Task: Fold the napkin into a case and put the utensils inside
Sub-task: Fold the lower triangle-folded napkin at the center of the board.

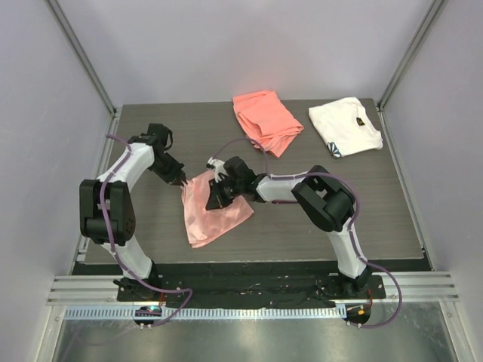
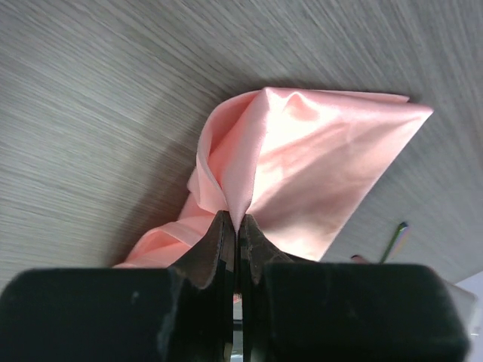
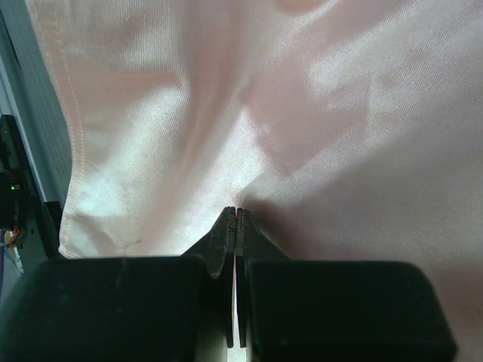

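Left wrist view: left gripper [image 2: 236, 224] pinched tight on raised fold of napkin [image 2: 317, 173]. Slim metal utensil [image 2: 394, 241] at lower right, unseen from above.
Right wrist view: right gripper [image 3: 237, 217] closed, nipping puckered napkin.
Top view only: napkin at frame centre; coral cloth [image 1: 266, 121] and white cloth [image 1: 346, 127] at upper right.
Grey wood-grain table [image 1: 392, 196], pale walls [image 1: 226, 45].

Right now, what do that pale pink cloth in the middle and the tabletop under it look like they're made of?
The napkin looks like thin satin-type fabric, maybe polyester: glossy sheen, fine weave, soft folds, stitched hem. The table looks like grey wood-grain laminate, matte, with fine streaks; real wood can't be ruled out.
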You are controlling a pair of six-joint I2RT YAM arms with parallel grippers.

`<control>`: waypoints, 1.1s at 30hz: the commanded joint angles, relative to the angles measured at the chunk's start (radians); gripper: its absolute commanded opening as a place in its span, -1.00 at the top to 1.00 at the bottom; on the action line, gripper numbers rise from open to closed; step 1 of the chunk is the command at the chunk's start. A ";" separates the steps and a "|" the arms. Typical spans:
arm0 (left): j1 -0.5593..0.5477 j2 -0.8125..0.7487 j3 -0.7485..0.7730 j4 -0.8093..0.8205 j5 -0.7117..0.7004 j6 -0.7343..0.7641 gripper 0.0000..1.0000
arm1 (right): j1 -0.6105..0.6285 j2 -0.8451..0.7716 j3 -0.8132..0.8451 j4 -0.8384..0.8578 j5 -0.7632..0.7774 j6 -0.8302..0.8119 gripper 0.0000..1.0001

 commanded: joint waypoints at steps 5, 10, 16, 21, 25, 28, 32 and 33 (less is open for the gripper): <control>-0.094 -0.059 -0.021 0.070 -0.062 -0.329 1.00 | 0.011 -0.098 -0.024 -0.018 0.118 -0.147 0.62; -0.098 -0.043 0.029 -0.074 -0.120 -0.383 0.99 | 0.052 -0.272 -0.080 -0.154 0.245 -0.333 -0.06; -0.097 -0.057 0.008 -0.088 -0.134 -0.403 0.99 | 0.206 -0.332 -0.177 -0.199 0.364 -0.439 -0.66; -0.097 -0.048 0.008 -0.083 -0.134 -0.407 1.00 | 0.325 -0.310 -0.188 -0.211 0.480 -0.470 -0.67; -0.097 -0.046 0.012 -0.083 -0.134 -0.415 0.99 | 0.382 -0.264 -0.148 -0.250 0.557 -0.450 -0.65; -0.097 -0.045 0.012 -0.082 -0.100 -0.419 0.99 | 0.391 -0.232 -0.139 -0.254 0.563 -0.436 -0.55; -0.097 -0.040 0.003 -0.079 -0.088 -0.422 0.99 | 0.401 -0.183 -0.107 -0.280 0.574 -0.427 -0.37; -0.097 -0.045 0.003 -0.082 -0.095 -0.421 1.00 | 0.404 -0.178 -0.106 -0.280 0.574 -0.425 -0.35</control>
